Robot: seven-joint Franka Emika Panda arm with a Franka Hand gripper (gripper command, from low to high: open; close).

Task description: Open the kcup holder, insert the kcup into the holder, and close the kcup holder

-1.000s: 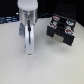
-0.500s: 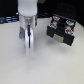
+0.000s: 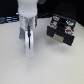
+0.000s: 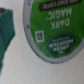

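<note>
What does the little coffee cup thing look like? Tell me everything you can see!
In the wrist view the kcup fills much of the picture. Its round green lid has a white rim and white words reading "Dark Magic" and "Green Mountain", plus a small square code. It looks like foil or plastic. It lies on a white surface. Its body is hidden.

Exterior view coarse and soft throughout; edges smeared, detail lost in pixelation; the table (image 3: 60,65) is evenly and brightly lit, near washed out; a faint shadow is cast on it just beside the gripper (image 3: 28,47); the kcup holder (image 3: 61,31) is rendered dark, its fronts blotchy. Wrist view blurred by closeness; lettering on the kcup (image 4: 56,27) is legible though soft; colours saturated; no glare seen.
</note>
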